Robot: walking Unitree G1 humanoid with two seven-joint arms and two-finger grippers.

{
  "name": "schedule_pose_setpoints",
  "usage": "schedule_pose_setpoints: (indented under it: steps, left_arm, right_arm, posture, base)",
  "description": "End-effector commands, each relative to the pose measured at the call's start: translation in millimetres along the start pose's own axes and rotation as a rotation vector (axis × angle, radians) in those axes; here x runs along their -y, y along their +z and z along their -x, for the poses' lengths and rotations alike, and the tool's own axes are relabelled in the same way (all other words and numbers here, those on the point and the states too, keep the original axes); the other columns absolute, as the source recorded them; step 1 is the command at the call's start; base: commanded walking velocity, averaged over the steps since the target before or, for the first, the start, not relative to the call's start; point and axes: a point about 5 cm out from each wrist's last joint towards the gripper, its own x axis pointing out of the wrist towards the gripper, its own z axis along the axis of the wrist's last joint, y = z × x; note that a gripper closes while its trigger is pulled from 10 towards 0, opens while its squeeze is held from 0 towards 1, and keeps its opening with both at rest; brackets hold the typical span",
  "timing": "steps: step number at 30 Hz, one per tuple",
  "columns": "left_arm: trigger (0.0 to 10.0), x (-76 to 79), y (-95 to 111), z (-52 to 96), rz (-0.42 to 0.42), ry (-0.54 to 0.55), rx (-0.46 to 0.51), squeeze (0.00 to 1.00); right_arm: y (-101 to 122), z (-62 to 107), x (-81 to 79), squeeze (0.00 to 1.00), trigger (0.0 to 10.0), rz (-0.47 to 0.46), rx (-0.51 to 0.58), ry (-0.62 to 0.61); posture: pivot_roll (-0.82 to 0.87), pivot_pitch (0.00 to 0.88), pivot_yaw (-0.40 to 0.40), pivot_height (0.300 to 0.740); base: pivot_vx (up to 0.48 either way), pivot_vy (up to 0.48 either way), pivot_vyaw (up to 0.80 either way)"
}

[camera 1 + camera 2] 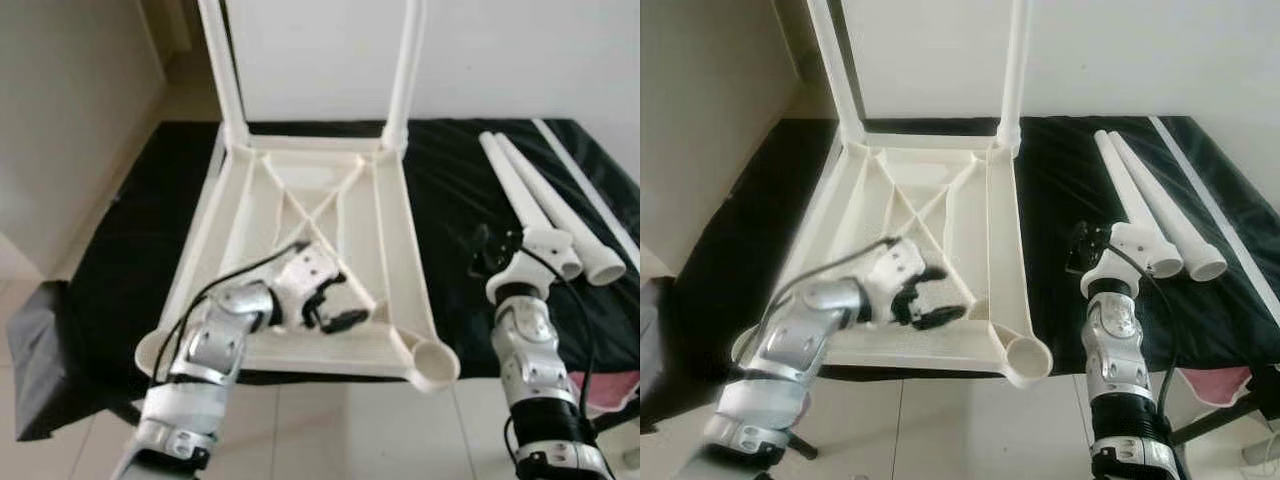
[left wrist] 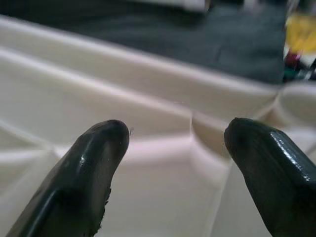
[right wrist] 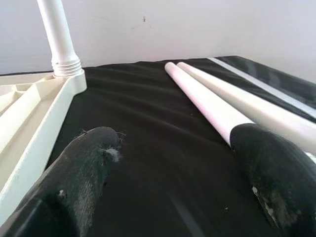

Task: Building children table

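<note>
Nearest the head camera are the two silver arms. The left gripper (image 1: 335,308) reaches in over the underside of the cream plastic tabletop (image 1: 395,215), which lies upside down on the black cloth-covered surface (image 1: 450,200). Its black fingers (image 2: 91,168) stand well apart with nothing between them, hovering above the ribbed inner face close to the near right corner, just short of the round leg socket (image 1: 432,362) that sits open at that corner. The near left corner is hidden behind the left forearm.

Two white plastic legs (image 1: 222,60) already stand upright in the far corners of the tabletop, against the pale wall. Diagonal ribs (image 1: 300,205) cross in the middle of the frame.

The right gripper (image 1: 487,250) hangs over bare black cloth between the tabletop's right edge and two loose white tapered legs (image 1: 530,205), which lie side by side on the cloth with their wider ends toward the robot. Its fingers (image 3: 84,173) are spread wide and hold nothing; the nearer loose leg lies just beside one fingertip. A thin white strip (image 1: 590,190) runs along the cloth beyond the legs. Something pink (image 1: 615,385) shows at the surface's near right edge.
</note>
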Motion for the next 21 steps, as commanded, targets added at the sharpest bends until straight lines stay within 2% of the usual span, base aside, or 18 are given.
schedule_pose_setpoints:
  steps: [1,2,7,8,9,11,13,14,15,17,19,21]
  left_arm:
    - [10.0,-25.5,6.1,8.1,0.039,0.571,0.051,0.00]
    - [10.0,-22.8,17.7,4.7,0.045,0.541,0.111,0.00]
    - [10.0,-19.5,24.1,2.2,0.047,0.508,0.140,0.00]
    - [10.0,-7.5,30.4,-3.7,0.051,0.400,0.179,0.00]
    - [10.0,-2.4,31.7,-6.2,0.056,0.354,0.186,0.00]
    - [10.0,0.8,32.5,-7.5,0.061,0.326,0.189,0.00]
    - [10.0,19.6,35.0,-10.7,0.113,0.144,0.235,0.00]
    - [10.0,25.3,36.0,-10.9,0.125,0.090,0.249,0.00]
    - [10.0,25.3,36.0,-10.9,0.125,0.090,0.249,0.00]
    - [10.0,34.8,39.6,-11.5,0.129,0.009,0.269,0.00]
    - [10.0,34.8,39.6,-11.5,0.129,0.009,0.269,0.00]
    - [10.0,39.8,41.6,-11.3,0.152,-0.044,0.279,0.00]
  right_arm:
    - [-1.3,-0.4,11.4,0.00,10.0,0.015,-0.006,-0.050]
    - [0.9,-3.3,19.8,0.00,10.0,0.037,-0.003,-0.080]
    - [1.8,-5.9,26.8,0.00,10.0,0.053,-0.011,-0.106]
    - [3.9,-9.4,35.7,0.00,10.0,0.082,-0.016,-0.125]
    - [4.8,-10.5,38.6,0.00,10.0,0.093,-0.016,-0.130]
    - [5.3,-11.2,40.3,0.00,10.0,0.099,-0.017,-0.133]
    - [5.9,-13.7,47.9,0.00,10.0,0.129,-0.029,-0.150]
    - [6.1,-14.4,50.1,0.00,10.0,0.140,-0.033,-0.157]
    - [6.1,-14.4,50.1,0.00,10.0,0.140,-0.033,-0.157]
    - [4.3,-16.2,55.8,0.00,10.0,0.145,-0.063,-0.156]
    - [4.3,-16.2,55.8,0.00,10.0,0.145,-0.063,-0.156]
    - [3.7,-18.0,59.1,0.00,10.0,0.140,-0.087,-0.138]
  posture:
    - [-0.01,0.044,0.027,0.740]
    - [-0.01,0.044,0.030,0.740]
    - [-0.01,0.046,0.030,0.740]
    - [-0.02,0.048,0.034,0.740]
    - [-0.02,0.048,0.034,0.740]
    - [-0.02,0.048,0.034,0.740]
    - [-0.02,0.052,0.041,0.740]
    - [-0.02,0.053,0.042,0.740]
    - [-0.02,0.053,0.042,0.740]
    - [-0.03,0.058,0.049,0.740]
    - [-0.03,0.058,0.049,0.740]
    - [-0.04,0.064,0.051,0.740]
  base:
    - [0.000,0.000,0.00]
    - [0.000,0.000,0.00]
    - [0.000,0.000,0.00]
    - [0.000,0.000,0.00]
    - [0.000,0.000,0.00]
    - [0.000,0.000,0.00]
    - [0.000,0.000,0.00]
    - [0.000,0.000,0.00]
    - [0.000,0.000,0.00]
    - [0.000,0.000,0.00]
    - [0.000,0.000,0.00]
    - [0.000,0.000,0.00]
